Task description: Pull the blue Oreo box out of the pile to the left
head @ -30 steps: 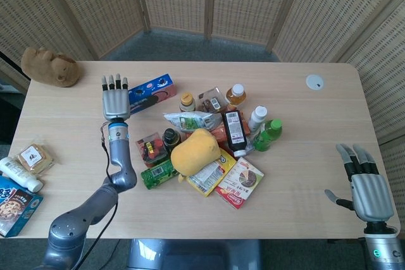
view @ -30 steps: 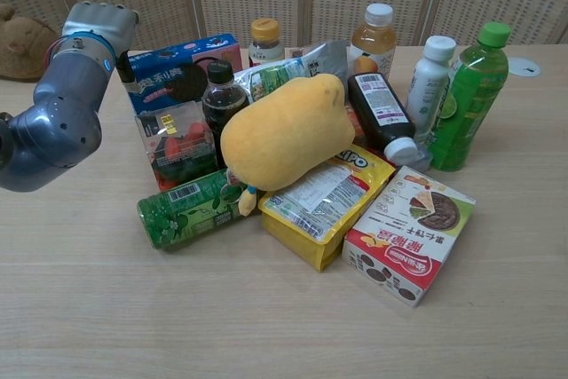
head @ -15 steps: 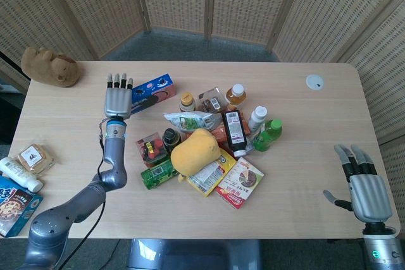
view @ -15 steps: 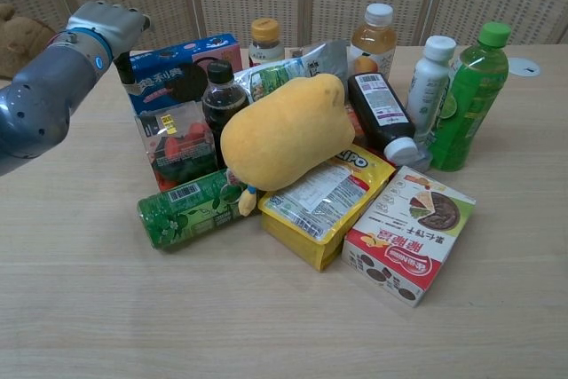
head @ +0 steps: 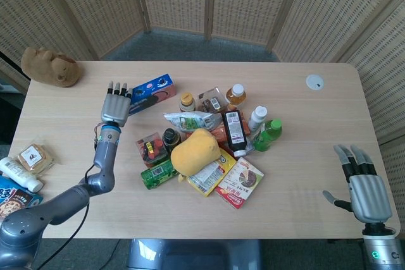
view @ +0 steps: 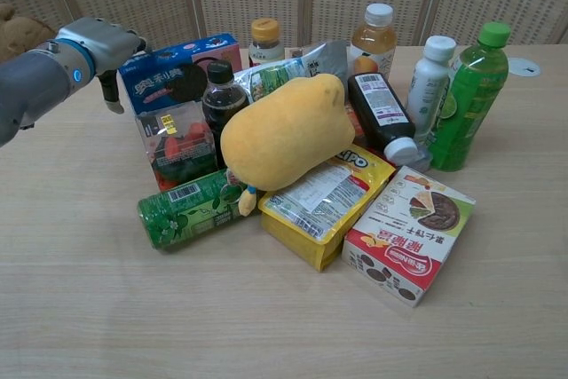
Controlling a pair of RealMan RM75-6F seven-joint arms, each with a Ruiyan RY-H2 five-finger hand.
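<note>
The blue Oreo box lies at the back left corner of the pile, its long side running up to the right; in the chest view the Oreo box stands behind a clear strawberry box. My left hand is at the box's left end with its fingers stretched out and apart, holding nothing. In the chest view the left hand overlaps that end, and I cannot tell whether it touches. My right hand hangs open over the table's front right corner.
The pile holds a yellow plush, a green bottle, a dark bottle, snack packs and a red box. A brown plush sits at the back left. Snacks lie at the left edge.
My left forearm has swung out to the left and the hand has sunk lower beside the box's left end. The Oreo box and my right hand have not moved.
</note>
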